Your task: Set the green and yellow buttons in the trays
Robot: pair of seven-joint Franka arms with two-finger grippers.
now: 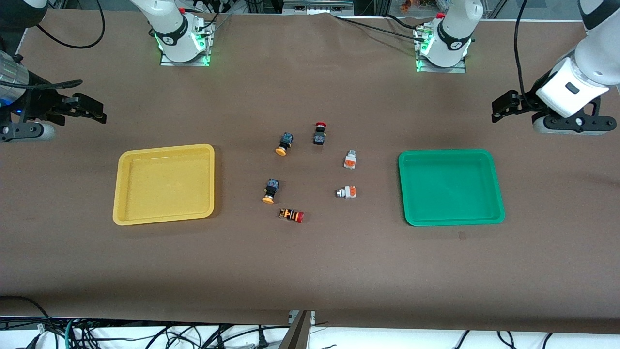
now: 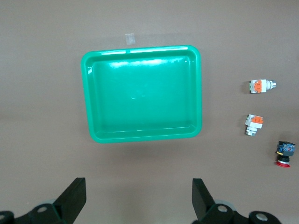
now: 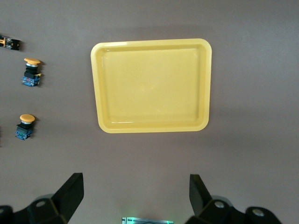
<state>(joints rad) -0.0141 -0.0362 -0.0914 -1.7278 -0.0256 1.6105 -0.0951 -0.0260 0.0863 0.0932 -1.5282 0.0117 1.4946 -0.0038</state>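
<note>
So nothing had been picked up at this point. Both trays were bare: the yellow tray [image 1: 164, 184] sat toward the right arm's end of the table [image 1: 310, 271], the green tray [image 1: 450, 186] toward the left arm's end, and all the switches were bunched between them.

The right gripper [image 1: 94, 109] hung up in the air over bare table near the yellow tray, fingers spread wide, grasping nothing. The left gripper [image 1: 501, 105] was the same story near the green tray, released and empty.

The two yellow-capped buttons [image 1: 283, 144] [image 1: 270, 191] lay on the yellow tray's side of the cluster, the two white-grey buttons [image 1: 350, 159] [image 1: 346, 192] on the green tray's side.

My guess was the sensible play: each arm takes the pair closest to it. The tricky bit looked like the decoys. The red-capped switch [image 1: 319, 133] sat near the farther yellow-capped one, and the striped switch [image 1: 291, 215] lay just beside the nearer one, so I'd have come straight down with the fingers across the button body and turned away from the striped one to avoid nudging it. These all lay on their sides and looked like they'd roll
</note>
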